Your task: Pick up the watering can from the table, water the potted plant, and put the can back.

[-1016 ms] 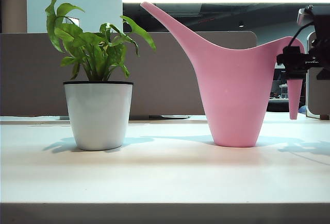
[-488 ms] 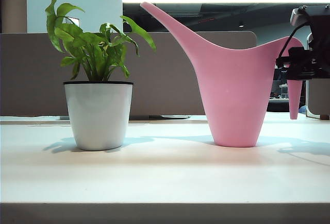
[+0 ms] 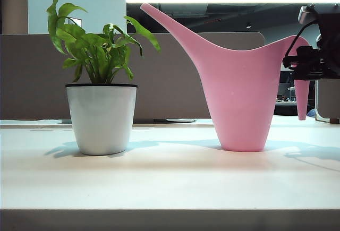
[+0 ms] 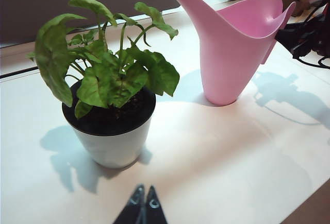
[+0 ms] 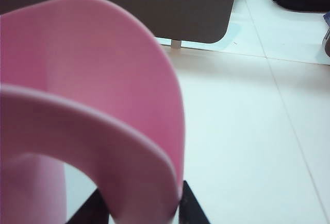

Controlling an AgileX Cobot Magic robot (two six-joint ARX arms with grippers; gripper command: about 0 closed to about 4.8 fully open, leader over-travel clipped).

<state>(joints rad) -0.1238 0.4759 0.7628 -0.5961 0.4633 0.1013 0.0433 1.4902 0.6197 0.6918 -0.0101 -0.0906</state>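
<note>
The pink watering can (image 3: pixel 241 98) stands on the white table (image 3: pixel 170 183), right of the potted plant (image 3: pixel 101 117), with its spout pointing up toward the leaves. My right gripper (image 3: pixel 305 63) is at the can's hooked handle, on the far right of the exterior view. In the right wrist view its two dark fingers (image 5: pixel 188 206) press either side of the pink handle (image 5: pixel 93 80); the gripper (image 5: pixel 142 208) is shut on it. My left gripper (image 4: pixel 144 195) is shut and empty, hovering over bare table in front of the white pot (image 4: pixel 111 136). The can (image 4: pixel 237 54) stands beyond the pot there.
A grey partition (image 3: pixel 32 77) runs behind the table. The table's front edge (image 3: pixel 170 210) is near the exterior camera. The right arm with its cables (image 4: pixel 309 28) reaches in beside the can's handle.
The right gripper's fingers have closed onto the can's handle. The spout tip has shifted slightly to the left. The left gripper and the plant have not moved.
</note>
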